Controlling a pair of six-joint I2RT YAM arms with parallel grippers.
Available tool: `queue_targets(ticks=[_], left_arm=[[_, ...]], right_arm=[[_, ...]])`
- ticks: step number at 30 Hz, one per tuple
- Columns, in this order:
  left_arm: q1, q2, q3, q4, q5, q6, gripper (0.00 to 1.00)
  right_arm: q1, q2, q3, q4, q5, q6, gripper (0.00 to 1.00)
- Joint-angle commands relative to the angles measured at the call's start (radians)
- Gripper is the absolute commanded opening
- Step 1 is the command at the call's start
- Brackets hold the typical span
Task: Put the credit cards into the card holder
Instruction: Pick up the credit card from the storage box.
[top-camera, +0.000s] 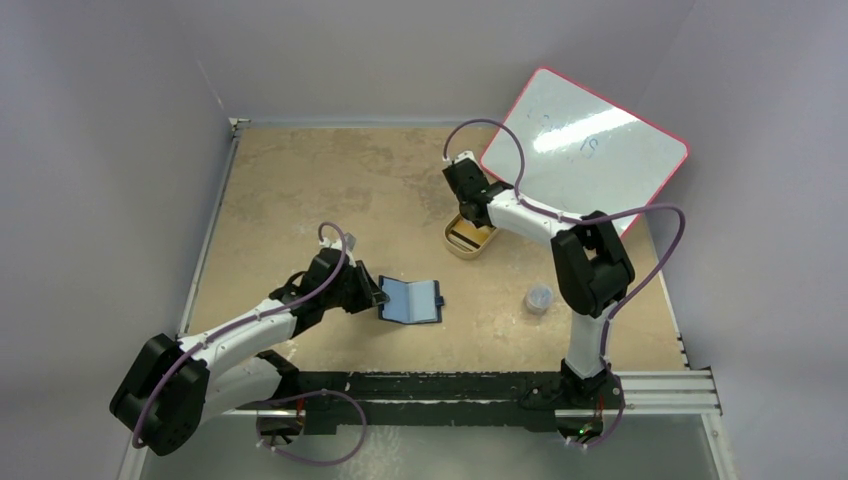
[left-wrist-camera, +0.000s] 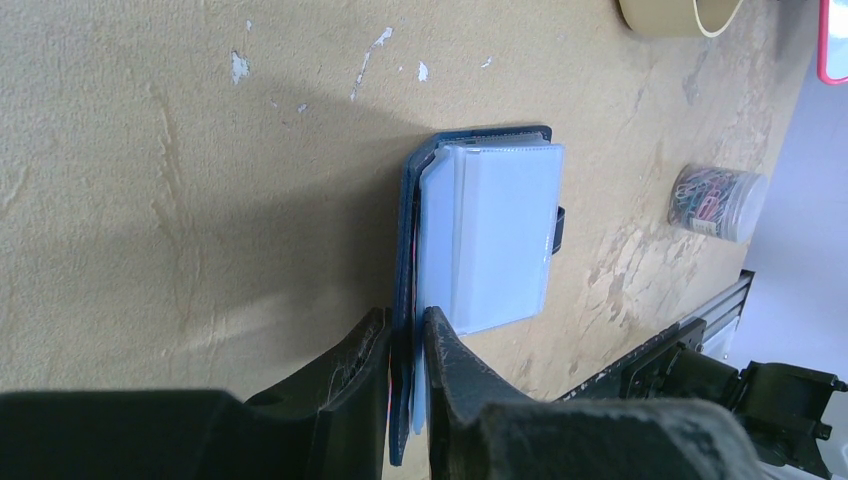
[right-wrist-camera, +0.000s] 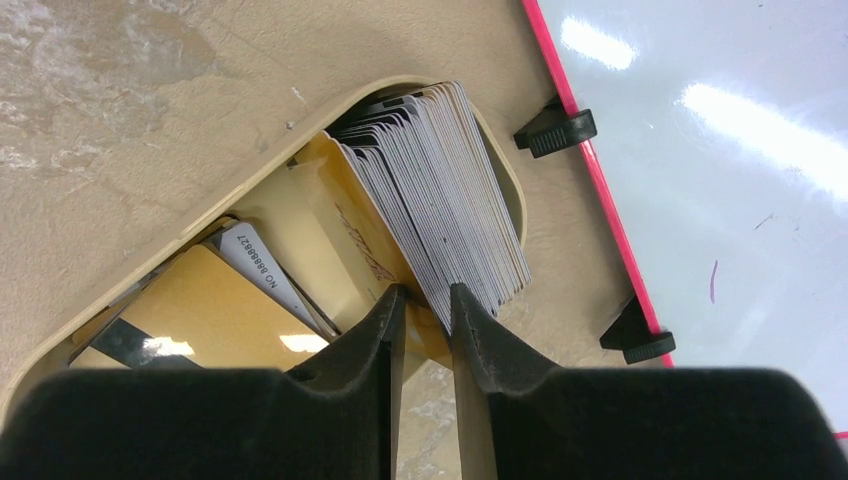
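The card holder (top-camera: 412, 301) lies open on the table, navy blue with pale clear sleeves (left-wrist-camera: 495, 240). My left gripper (top-camera: 378, 293) is shut on its near left edge (left-wrist-camera: 407, 325). The credit cards (right-wrist-camera: 450, 200) stand as a fanned silver-grey stack in the tan oval tray (right-wrist-camera: 180, 225), with gold cards (right-wrist-camera: 330, 230) and one numbered grey card beside them. My right gripper (top-camera: 472, 212) hangs over the tray (top-camera: 462, 243). Its jaws (right-wrist-camera: 428, 295) stand a narrow gap apart, closing on the corner of a gold card and the nearest silver cards.
A red-framed whiteboard (top-camera: 585, 145) leans at the back right, just past the tray, its black feet in the right wrist view (right-wrist-camera: 720, 150). A small clear jar of paper clips (top-camera: 539, 298) stands right of the card holder. A metal rail (top-camera: 500, 385) runs along the near edge.
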Motion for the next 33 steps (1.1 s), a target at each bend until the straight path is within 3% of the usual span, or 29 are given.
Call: queue_targets(ticks=[1, 11, 20, 25, 29, 33], left_arm=[[0.004, -0.016, -0.006, 0.042, 0.008, -0.008, 0.17], [0.005, -0.017, -0.012, 0.049, 0.007, -0.017, 0.17], [0.004, -0.016, -0.018, 0.055, 0.002, -0.025, 0.17], [0.004, -0.003, -0.021, 0.046, -0.019, -0.036, 0.13], [0.004, -0.004, -0.026, 0.046, -0.042, -0.051, 0.00], [0.004, -0.017, -0.045, 0.070, -0.047, -0.086, 0.00]], right_arm=[[-0.008, -0.046, 0.054, -0.003, 0.051, -0.016, 0.23], [-0.008, -0.050, 0.067, -0.020, 0.042, -0.008, 0.23], [-0.008, -0.094, 0.062, -0.052, -0.012, 0.008, 0.14], [-0.005, -0.126, 0.058, -0.090, -0.139, 0.037, 0.00], [-0.003, -0.174, 0.018, -0.094, -0.268, 0.074, 0.00], [-0.002, -0.240, -0.026, -0.087, -0.377, 0.151, 0.00]])
